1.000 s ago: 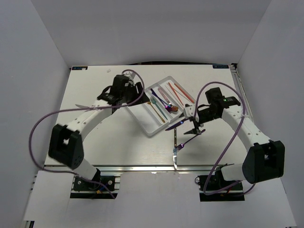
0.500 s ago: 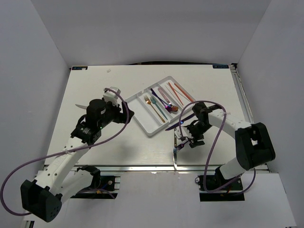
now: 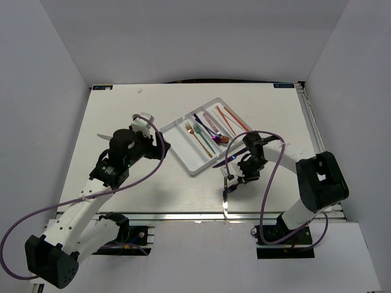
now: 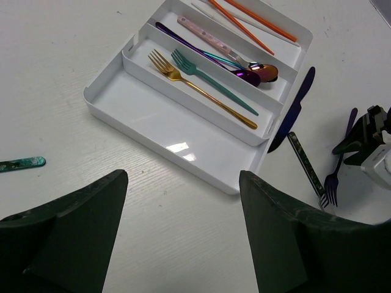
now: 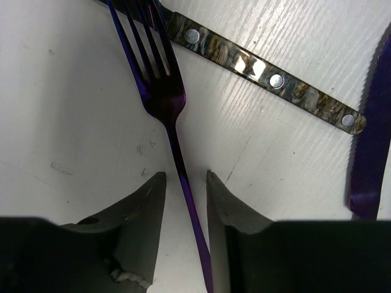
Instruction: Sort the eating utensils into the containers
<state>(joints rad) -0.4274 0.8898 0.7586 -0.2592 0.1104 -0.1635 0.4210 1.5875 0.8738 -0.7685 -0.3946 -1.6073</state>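
No text, brand name, number or sign can be read in any of the three views. Among the candidates are two small dark labels on the far edge of the table (image 3: 153,183), one by the left corner (image 3: 101,87) and one by the right corner (image 3: 282,86). In the top view, whatever is printed on them is too small and blurred to make out.
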